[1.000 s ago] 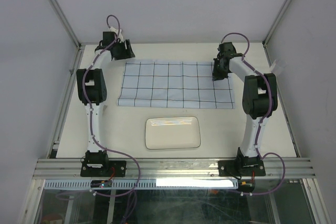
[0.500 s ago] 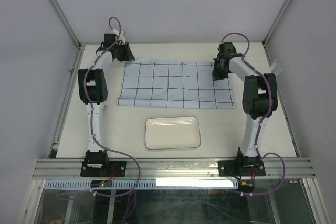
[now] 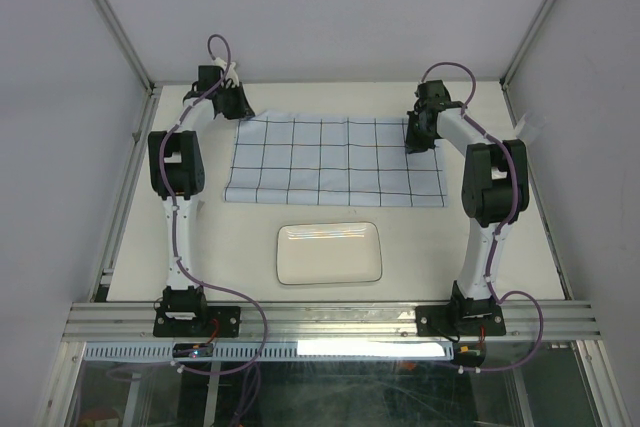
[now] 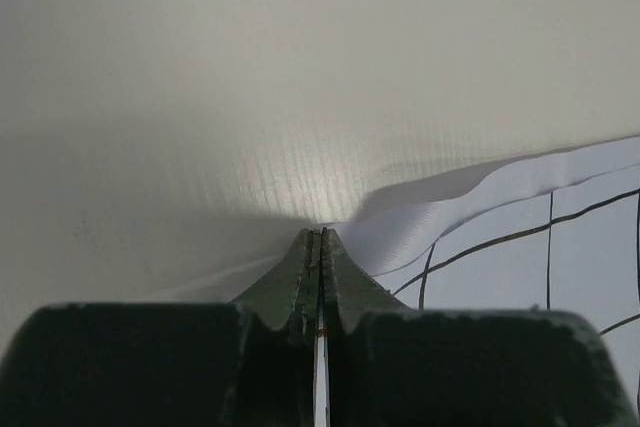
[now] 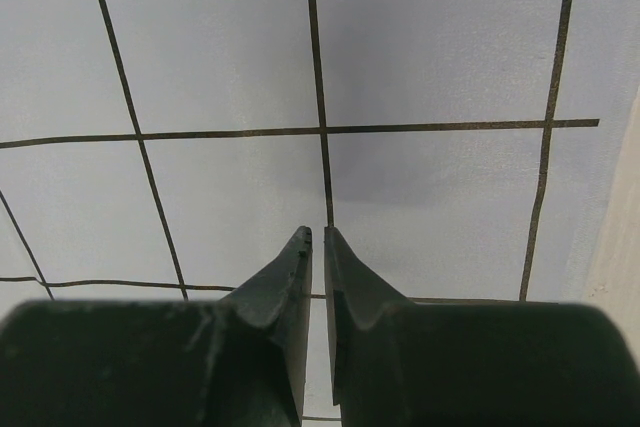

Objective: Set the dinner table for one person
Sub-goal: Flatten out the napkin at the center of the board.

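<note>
The dinner table [image 3: 430,247] lay beneath both arms, rigid and fixed, nothing to grasp (its limp checked cloth [image 3: 330,159], on the far half, wanted corner pinches). The left gripper [image 4: 320,235] sat clamped on the cloth's far-left corner. The right gripper [image 5: 317,235] was nearly together, and I couldn't tell whether it held anything.

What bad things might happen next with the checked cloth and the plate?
1. The left tool pinches only the very corner of the pale-blue cloth with dark grid lines; it might slip out when pulled.
2. The right tool shows a slit between its fingers, so its grip is unclear; one-sided pulling could bunch the cloth.
3. The white rectangular plate lies close to the cloth's near edge; a dragged cloth could snag it.
</note>
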`<move>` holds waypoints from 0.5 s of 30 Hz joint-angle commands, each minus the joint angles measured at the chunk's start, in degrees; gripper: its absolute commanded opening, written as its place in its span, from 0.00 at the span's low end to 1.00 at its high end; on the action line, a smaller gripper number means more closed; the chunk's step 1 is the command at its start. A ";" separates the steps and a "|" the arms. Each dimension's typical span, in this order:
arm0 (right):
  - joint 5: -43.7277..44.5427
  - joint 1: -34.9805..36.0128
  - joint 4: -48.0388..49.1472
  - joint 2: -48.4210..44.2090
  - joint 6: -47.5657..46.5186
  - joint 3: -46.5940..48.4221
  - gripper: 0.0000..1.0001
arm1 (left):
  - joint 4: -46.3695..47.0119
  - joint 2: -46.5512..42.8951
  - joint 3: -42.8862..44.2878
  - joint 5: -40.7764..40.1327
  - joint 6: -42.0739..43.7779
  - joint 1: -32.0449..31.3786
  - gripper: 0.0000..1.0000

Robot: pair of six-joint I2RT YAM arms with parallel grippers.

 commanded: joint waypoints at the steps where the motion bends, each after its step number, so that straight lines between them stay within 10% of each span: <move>1: -0.26 -0.43 1.03 -0.94 -0.31 1.92 0.12 | -0.43 -5.82 -1.40 1.21 0.61 0.06 0.00; 15: -0.96 -0.42 1.16 -1.71 0.13 0.92 0.12 | -3.28 -11.83 -4.02 -0.94 1.93 0.07 0.00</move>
